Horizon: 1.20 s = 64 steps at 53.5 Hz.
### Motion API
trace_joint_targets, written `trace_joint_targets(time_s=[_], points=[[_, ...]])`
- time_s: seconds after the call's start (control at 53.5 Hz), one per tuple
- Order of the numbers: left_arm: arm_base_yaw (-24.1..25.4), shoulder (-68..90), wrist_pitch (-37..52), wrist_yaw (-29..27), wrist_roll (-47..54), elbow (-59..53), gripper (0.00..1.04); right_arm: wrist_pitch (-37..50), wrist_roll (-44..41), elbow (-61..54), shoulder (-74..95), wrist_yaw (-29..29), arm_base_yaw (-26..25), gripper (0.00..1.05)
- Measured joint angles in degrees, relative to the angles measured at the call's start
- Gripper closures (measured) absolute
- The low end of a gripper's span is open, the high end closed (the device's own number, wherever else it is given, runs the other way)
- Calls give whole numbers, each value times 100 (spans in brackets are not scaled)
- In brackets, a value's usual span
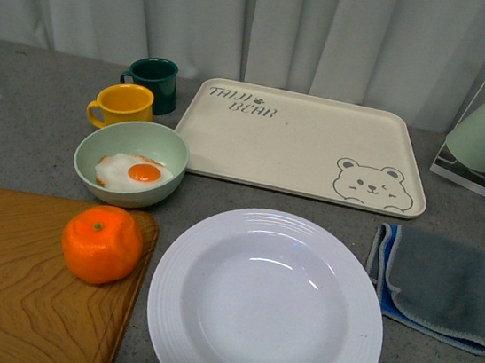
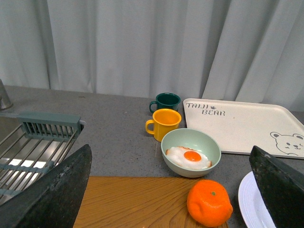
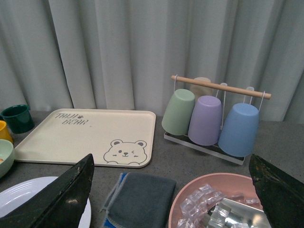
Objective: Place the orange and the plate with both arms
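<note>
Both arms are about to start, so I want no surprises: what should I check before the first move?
1. Round bright orange fruit free to grasp: ok, alone near the wooden cutting board's right edge.
2. Large white ridged plate empty: ok.
3. Left gripper open, empty: ok.
4. Right gripper open, empty: ok.
5. Cream bear tray bare: ok.
6. Arms' clearance over the pale green bowl: ok.

- Pale green bowl (image 1: 124, 195) holds a fried egg (image 1: 136, 172).
- Yellow mug (image 1: 123, 105) and dark green mug (image 1: 153, 83) stand just behind it.
- Cream bear tray (image 1: 292, 148) lies flat.
- Folded grey cloth (image 1: 439, 284) lies near the tray.
- Wooden board (image 1: 13, 294).
</note>
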Motion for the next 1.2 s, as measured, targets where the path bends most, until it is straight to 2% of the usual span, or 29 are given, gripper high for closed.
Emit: trace_joint_targets(time_s=[1.047,1.085,1.141,1.197], points=[[0,0,0,0,0,0,7,0,0,0,0,0,0,9],[-33,63,-116,-101,-83,33,7,0,0,0,0,0,0,9],[-326,590,-922,-619,-361,354,7,0,0,0,0,0,0,9],[-597,1246,-1010,-817,-636,503,7,0,0,0,0,0,0,9]])
